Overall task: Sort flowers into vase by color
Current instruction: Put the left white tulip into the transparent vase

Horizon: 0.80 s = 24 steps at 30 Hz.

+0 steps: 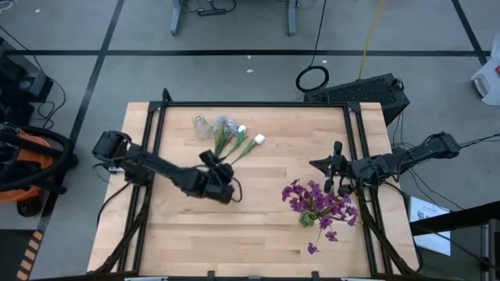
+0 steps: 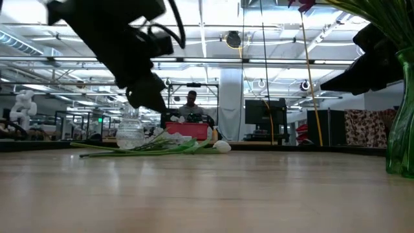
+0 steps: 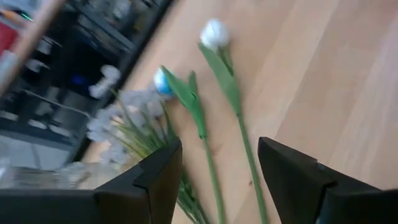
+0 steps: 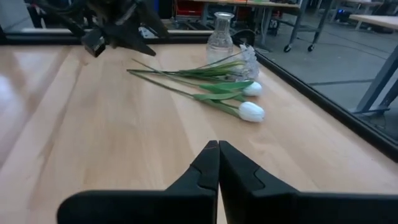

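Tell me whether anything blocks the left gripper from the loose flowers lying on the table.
Nothing visible does. The left gripper, jaws open, hangs just over the stalk ends of the loose flowers; in its wrist view the two tulip stems run straight toward the gap between its fingers.

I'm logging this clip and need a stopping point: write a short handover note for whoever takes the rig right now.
Left gripper: open, empty, hovering at the stem ends of the loose flowers.
Right gripper: shut, empty, waiting at the table's right side.
Done: purple flowers stand in the green vase.
Left: white tulips and pale fluffy stems lie on the table beside the clear vase, which looks empty.
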Each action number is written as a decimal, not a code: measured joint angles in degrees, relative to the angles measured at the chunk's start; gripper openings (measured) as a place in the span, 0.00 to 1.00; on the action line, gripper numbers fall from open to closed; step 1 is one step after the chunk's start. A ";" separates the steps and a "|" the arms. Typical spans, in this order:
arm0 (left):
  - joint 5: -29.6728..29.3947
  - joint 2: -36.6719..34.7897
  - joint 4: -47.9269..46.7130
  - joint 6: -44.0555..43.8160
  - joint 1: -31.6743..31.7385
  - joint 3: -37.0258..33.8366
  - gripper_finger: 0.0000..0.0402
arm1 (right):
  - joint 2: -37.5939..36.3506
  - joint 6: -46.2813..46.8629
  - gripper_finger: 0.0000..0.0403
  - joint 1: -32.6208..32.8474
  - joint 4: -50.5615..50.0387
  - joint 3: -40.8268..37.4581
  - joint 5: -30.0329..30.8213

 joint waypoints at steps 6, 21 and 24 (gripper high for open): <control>12.45 0.00 4.35 8.85 8.73 -0.88 0.54 | -0.04 -2.75 0.00 0.00 0.37 0.00 0.22; 32.74 0.02 12.22 12.92 23.68 -3.02 0.48 | -0.06 2.36 0.00 0.02 -7.81 0.00 0.11; 33.37 0.02 12.23 12.84 24.29 -3.02 0.43 | -0.06 2.89 0.00 0.02 -7.69 0.00 0.09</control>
